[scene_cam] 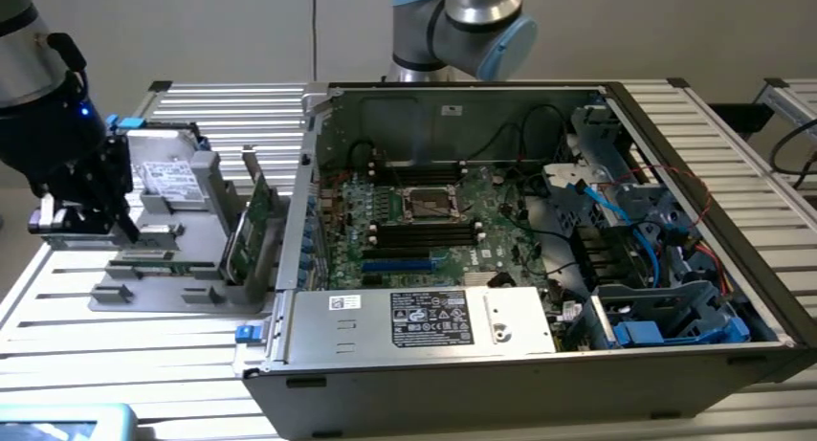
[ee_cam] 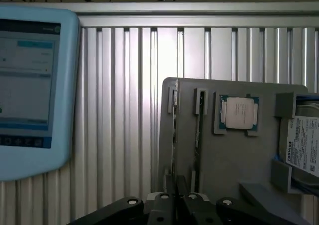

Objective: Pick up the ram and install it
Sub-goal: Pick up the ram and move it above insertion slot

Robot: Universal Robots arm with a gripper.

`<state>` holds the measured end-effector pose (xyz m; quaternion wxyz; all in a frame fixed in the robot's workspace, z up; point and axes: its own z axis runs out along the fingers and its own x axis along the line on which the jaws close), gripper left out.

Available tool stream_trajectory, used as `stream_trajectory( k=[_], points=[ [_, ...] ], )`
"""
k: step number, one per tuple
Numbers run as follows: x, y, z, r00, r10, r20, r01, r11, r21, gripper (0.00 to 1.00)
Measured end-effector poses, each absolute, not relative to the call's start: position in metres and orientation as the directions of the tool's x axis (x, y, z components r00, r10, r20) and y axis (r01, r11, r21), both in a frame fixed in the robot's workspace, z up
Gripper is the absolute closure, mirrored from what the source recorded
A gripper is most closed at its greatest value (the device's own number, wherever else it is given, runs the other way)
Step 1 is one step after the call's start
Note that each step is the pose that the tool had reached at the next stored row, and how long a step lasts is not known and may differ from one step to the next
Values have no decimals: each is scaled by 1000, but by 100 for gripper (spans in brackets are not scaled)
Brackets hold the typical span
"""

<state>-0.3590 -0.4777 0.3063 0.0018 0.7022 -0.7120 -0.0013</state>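
black gripper (ee_cam: 177, 186) parts lie closest to the wrist camera, and its two fingers (ee_cam: 171, 187) are pressed near together on the thin edge of the ram (ee_cam: 174, 130). the ram is lifted clear of its slot in the grey holder (ee_cam: 234, 165), and a second stick (ee_cam: 199, 130) stands in the slot just beside it. on the same holder a square processor (ee_cam: 238, 112) lies flat, and a hard drive (ee_cam: 301, 145) with a white label sits at the side far from the ram. a tablet (ee_cam: 35, 85) with a pale blue frame lies on the slatted table (ee_cam: 119, 110), apart from the holder. in the exterior view the gripper is raised above the holder at the exterior view's left, near a green card (scene_cam: 249, 231) that stands upright. the open computer case (scene_cam: 511, 364), with its motherboard (scene_cam: 434, 221), stands at the middle and right of the frame.
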Motion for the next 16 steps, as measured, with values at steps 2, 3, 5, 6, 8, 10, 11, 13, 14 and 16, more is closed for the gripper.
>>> stream_trajectory(
  k=[2, 3, 5, 6, 8, 10, 11, 13, 14, 16],
  points=[
    [-358, -480, 313, -9, -1000, -1, -1000, 9, 4, 87],
    [-357, -481, 316, -7, -1000, -2, -1000, 7, 4, 87],
    [-354, -483, 324, -5, -1000, -4, -1000, 5, 4, 87],
    [-352, -484, 328, -4, -1000, -4, -1000, 4, 4, 87],
    [-347, -486, 337, -3, -1000, -4, -1000, 3, 5, 87],
    [-340, -488, 344, -3, -1000, -4, -1000, 3, 5, 87],
    [-337, -489, 348, -3, -1000, -4, -1000, 3, 6, 87],
    [-329, -490, 354, -3, -1000, -4, -1000, 3, 6, 87],
    [-325, -490, 356, -3, -1000, -4, -1000, 3, 6, 87],
    [-317, -491, 362, -3, -1000, -4, -1000, 3, 7, 87]
  ],
)
